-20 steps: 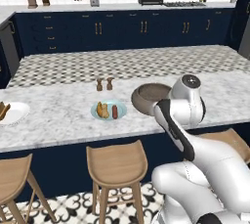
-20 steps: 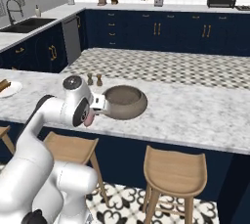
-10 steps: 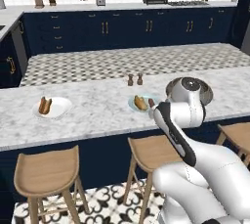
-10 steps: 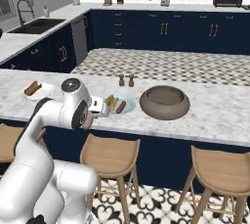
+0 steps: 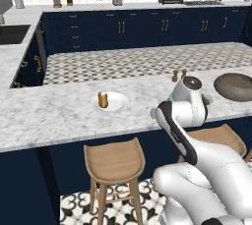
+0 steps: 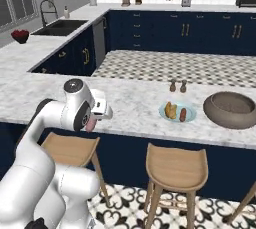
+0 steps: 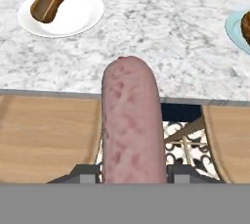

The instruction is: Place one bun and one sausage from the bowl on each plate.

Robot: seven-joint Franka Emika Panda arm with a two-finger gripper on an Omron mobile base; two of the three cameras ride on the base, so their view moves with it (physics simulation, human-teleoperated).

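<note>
A pinkish-brown sausage is riding lengthwise in the robot's pincer, the jaws pinching it from both sides, with wooden stools and patterned floor below it and the marble tabletop ahead. In the hand view the white plate is sitting at about 11 o'clock from the sausage's tip, carrying a bun but no sausage. At roughly 2 o'clock, the edge of the blue-green plate is peeking in. The right base view is showing that second plate already holding a bun and a darker sausage side by side, with the grey-brown bowl at its 3 o'clock and two small shakers at its 12 o'clock. By the look of things, one plate is finished and the white one is awaiting only the sausage now being carried; setting it beside the bun would appear to complete the job.
</note>
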